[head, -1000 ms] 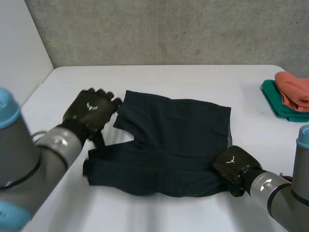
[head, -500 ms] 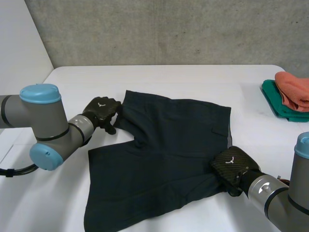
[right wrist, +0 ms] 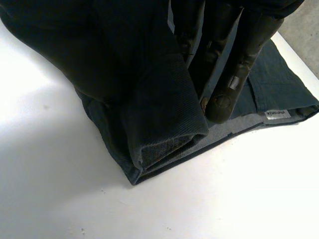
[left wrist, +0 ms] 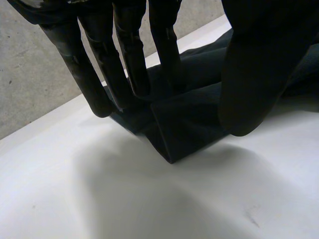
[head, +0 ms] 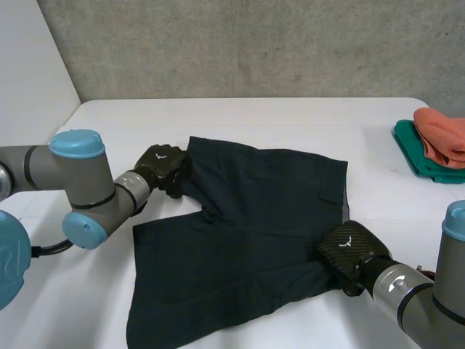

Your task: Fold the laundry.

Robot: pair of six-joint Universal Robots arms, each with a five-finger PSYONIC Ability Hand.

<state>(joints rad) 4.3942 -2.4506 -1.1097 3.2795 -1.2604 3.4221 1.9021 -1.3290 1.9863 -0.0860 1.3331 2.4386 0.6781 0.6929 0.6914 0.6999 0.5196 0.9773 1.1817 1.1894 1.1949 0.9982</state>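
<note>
Since a second ago the near leg of the shorts has dropped flat toward the table's near edge, and your left hand has come to the far leg's hem, pinching it between straight fingers and thumb. Your right hand pinches the waistband corner nearer the right edge. Expect soft, light, limp cloth: hold hems and corners, or it sags.

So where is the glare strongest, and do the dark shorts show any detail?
Head view: even light, the shorts one dark mass with faint folds. Left wrist view: the table bright, the shorts at the left hand nearly black. Right wrist view: strongest glare on the table, yet weave and a label show.
</note>
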